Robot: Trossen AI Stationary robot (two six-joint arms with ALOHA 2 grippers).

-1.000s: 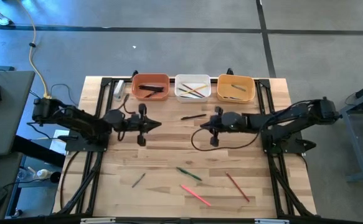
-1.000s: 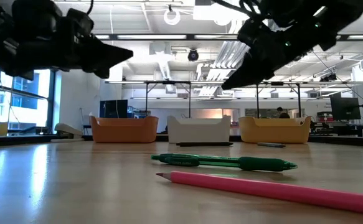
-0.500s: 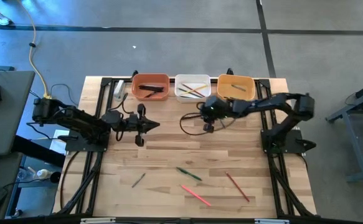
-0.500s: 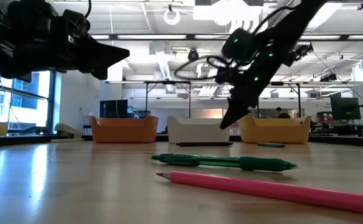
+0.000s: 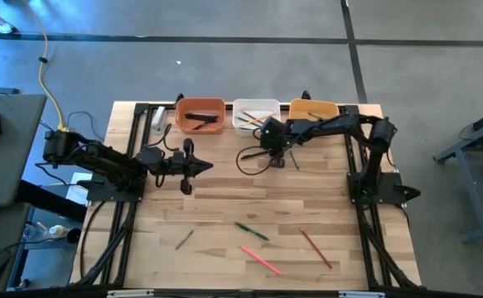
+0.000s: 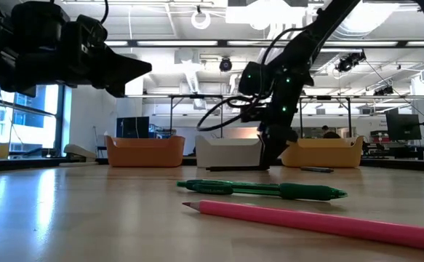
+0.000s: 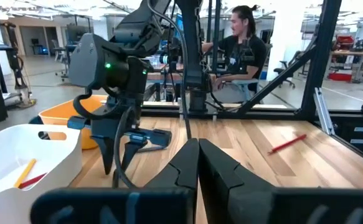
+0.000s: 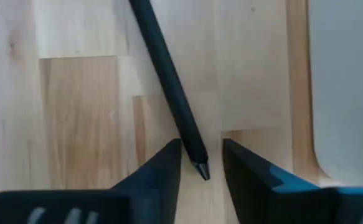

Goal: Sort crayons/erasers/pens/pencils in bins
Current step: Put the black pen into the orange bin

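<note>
Wood table (image 5: 224, 207), right tool (image 8: 200, 163) apart, straddling black pencil (image 8: 169, 81), left tool (image 7: 197, 155) together, hovering.

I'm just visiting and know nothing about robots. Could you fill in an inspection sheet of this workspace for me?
Surface: wooden table, black frame rails.
Job's things: orange bin, white bin, yellow bin in the far row, sticks inside; green pen, pink pencil, red pencil, small dark stick loose; black pen by the white bin.
Clutter: small white object beside the orange bin.
Grippers: left gripper shut, idle; right gripper open, fingers astride the black pen's tip.
Cables: black loop under the right arm.
Surroundings: seated person, workshop.
</note>
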